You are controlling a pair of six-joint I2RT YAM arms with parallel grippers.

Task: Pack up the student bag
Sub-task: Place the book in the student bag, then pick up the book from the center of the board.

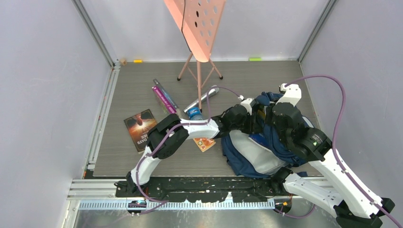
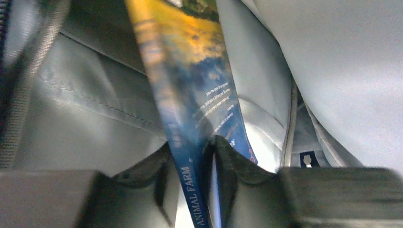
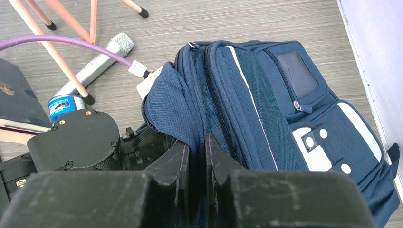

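Note:
The student bag (image 1: 259,154) is a navy backpack with grey patches, lying at the right of the mat. My left gripper (image 2: 192,145) reaches inside it, among pale grey lining (image 2: 85,109). A blue book (image 2: 190,71) with "ANIMAL FARM" on its spine stands between the jaws. A bright gap shows between the left finger (image 2: 152,166) and the spine, so the jaws are slightly open around it. My right gripper (image 3: 197,141) is shut on a fold of the student bag (image 3: 266,95) at the rim of its mouth, holding it up.
A pink music stand (image 1: 197,23) rises at the back centre, its legs on the mat. Near it lie a silver microphone (image 1: 202,99), a purple book (image 1: 164,97), a dark book (image 1: 141,127), a blue-labelled bottle (image 1: 194,114) and a small orange booklet (image 1: 204,144).

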